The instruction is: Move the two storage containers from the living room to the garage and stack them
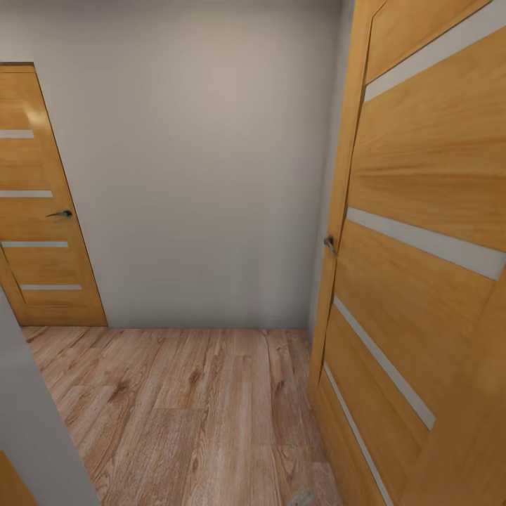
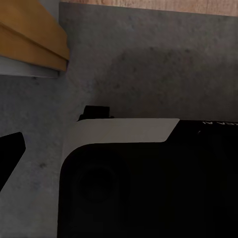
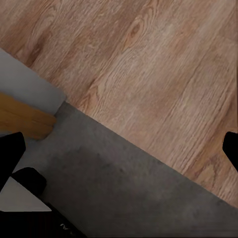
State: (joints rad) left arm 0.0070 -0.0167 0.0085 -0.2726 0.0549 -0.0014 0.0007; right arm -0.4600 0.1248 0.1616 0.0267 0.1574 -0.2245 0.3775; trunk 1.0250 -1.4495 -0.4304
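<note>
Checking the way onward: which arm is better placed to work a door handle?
Probably right: the near door's handle sits close on the robot's right; the left door's handle is farther off.

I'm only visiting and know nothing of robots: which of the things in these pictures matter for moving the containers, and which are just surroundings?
Part of the job:
- dark grey speckled concrete floor, meeting the wood planks at a threshold
- no orange-red bins here

Just surroundings:
- light wood plank floor
- wooden door with pale stripes
- nearer matching striped door
- plain grey wall
</note>
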